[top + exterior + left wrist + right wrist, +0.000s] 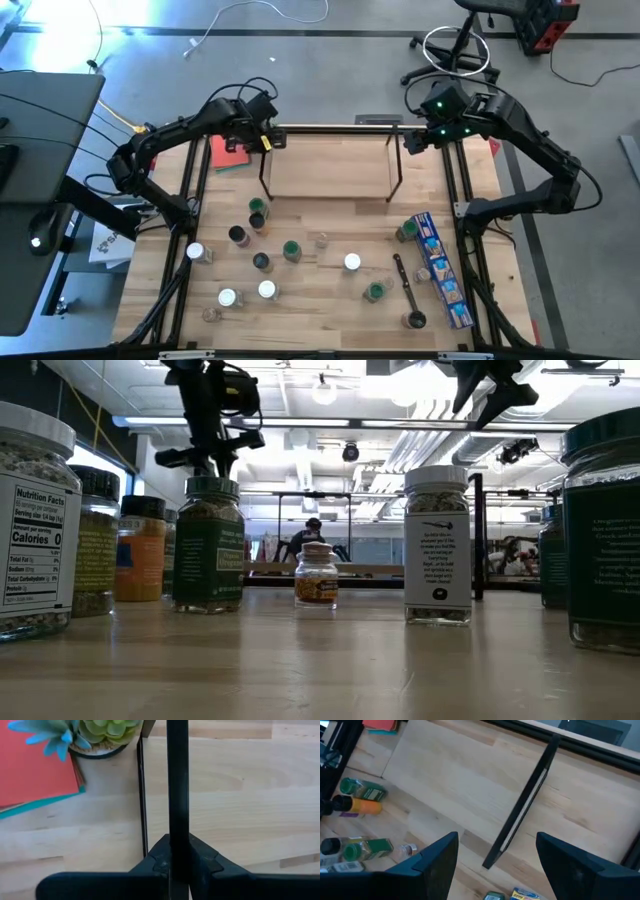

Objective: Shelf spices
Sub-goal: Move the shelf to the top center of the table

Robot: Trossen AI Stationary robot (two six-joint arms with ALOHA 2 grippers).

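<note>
The shelf (pixel 330 168), light wood boards in thin black rods, stands at the table's far middle. My left gripper (pixel 262 140) is at the shelf's left far corner, shut on one of its black bars (pixel 177 780). My right gripper (pixel 413 140) hovers open over the shelf's right end; its own view shows the shelf's right side bar (pixel 520 815) beyond the open fingers (pixel 440 855), untouched. Several spices stand or lie on the near half of the table, among them green-capped (pixel 292 250) and white-capped (pixel 352 262) jars. They fill the low view's foreground (pixel 437 545). My left gripper pinches a black bar of the shelf's left side frame (pixel 177 822) between its two fingers, near the frame's far upper corner. The fingers come from above, pointing steeply down. The bar runs straight out from between them. The shelf stays standing on the table.
A long blue printed box (pixel 440 270) and a black-handled utensil (pixel 405 290) lie at the near right. A red book (pixel 228 152) and a small potted succulent (pixel 100 732) sit left of the shelf. A black frame (pixel 455 190) edges the table.
</note>
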